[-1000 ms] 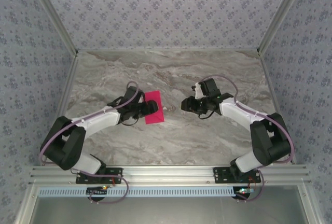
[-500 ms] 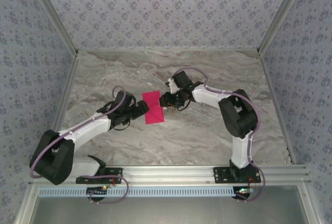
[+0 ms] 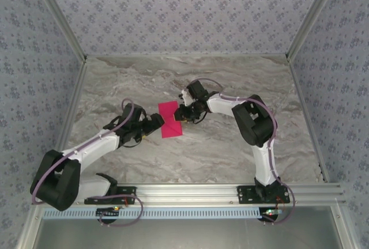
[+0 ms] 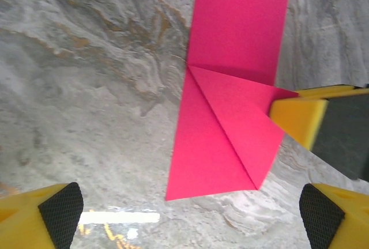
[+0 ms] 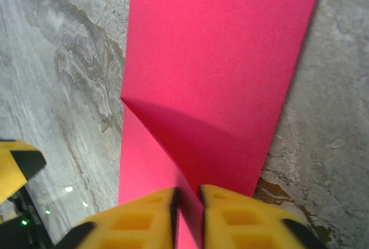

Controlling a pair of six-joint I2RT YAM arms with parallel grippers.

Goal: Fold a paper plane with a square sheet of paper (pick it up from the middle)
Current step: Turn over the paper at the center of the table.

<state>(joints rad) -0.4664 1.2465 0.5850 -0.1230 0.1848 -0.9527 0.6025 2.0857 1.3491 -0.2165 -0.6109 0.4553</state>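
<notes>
Square sheet of paper [image 3: 170,120]: lies flat on the table [image 3: 230,82], a little left of its middle. Already doubled into a long strip, with one corner turned in as a triangle. Not yet a plane.

Flap [image 4: 242,122]: the turned-in triangle at one end of the sheet. Runs from a point on the sheet's long folded edge out to the opposite edge. Rides slightly proud of the layer beneath and throws a soft shadow in the right wrist view, so probably not yet pressed into a sharp crease.

Right gripper [image 5: 187,203]: at the sheet's right edge, narrowed to a slit with the flap's outer tip nipped between the yellow fingers. Probably held so to keep the corner in line while the crease is set.

Left gripper [image 4: 190,217]: just off the sheet's left side, spread wide and carrying nothing. Black pads [image 4: 56,213] sit to either side of the sheet's short end without touching it. Seemingly parked there to come down on the fold, or to pin the sheet, once needed.

Step in hand: judged to be forming the first nose fold, early in the task.

Next move calls for: firm pressure along the diagonal crease, with the flap's tip kept on the sheet's edge.

Risk: thin paper on smooth stone. A sideways tug from the pinching side could slide the whole sheet or skew the fold, since nothing else weighs it down.
</notes>
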